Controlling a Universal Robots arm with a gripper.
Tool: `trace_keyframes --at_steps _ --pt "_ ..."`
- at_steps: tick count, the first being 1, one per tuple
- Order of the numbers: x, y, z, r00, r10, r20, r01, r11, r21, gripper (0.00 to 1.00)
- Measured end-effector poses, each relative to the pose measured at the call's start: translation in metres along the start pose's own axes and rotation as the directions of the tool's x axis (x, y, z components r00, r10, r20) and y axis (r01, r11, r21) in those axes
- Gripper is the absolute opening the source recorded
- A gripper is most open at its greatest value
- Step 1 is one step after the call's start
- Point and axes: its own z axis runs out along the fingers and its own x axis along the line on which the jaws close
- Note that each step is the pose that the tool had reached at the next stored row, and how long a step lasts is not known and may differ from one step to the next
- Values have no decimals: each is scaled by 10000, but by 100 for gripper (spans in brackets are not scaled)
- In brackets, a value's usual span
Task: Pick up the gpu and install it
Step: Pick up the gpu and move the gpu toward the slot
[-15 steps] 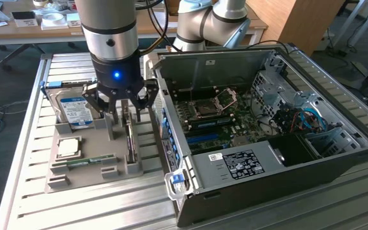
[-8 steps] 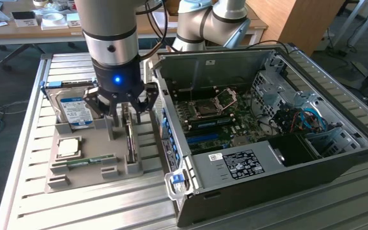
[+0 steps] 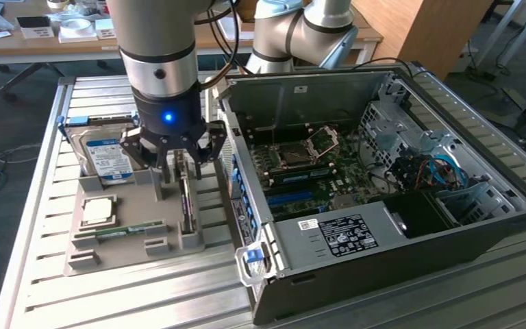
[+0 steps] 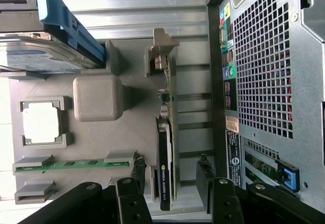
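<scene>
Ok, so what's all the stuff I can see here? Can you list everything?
gpu: 1, black, on edge in the tray
hard drive: 1, silver with blue-white label, tray's far end
processor chip: 1, silver, in the tray
memory stick: 1, green, in the tray
tray: 1, grey, on the table
computer case: 1, black and silver, open, on the exterior view's right
motherboard: 1, green, inside the case
table: 1, silver slats, under everything
gripper: 1, black, open, straddling the gpu
robot arm: 1, silver, above the tray
</scene>
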Motion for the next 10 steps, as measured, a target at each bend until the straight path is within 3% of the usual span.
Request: trace_keyframes --at_steps 10 --pt "1 -1 38 10000 0 1 0 10000 -2 53"
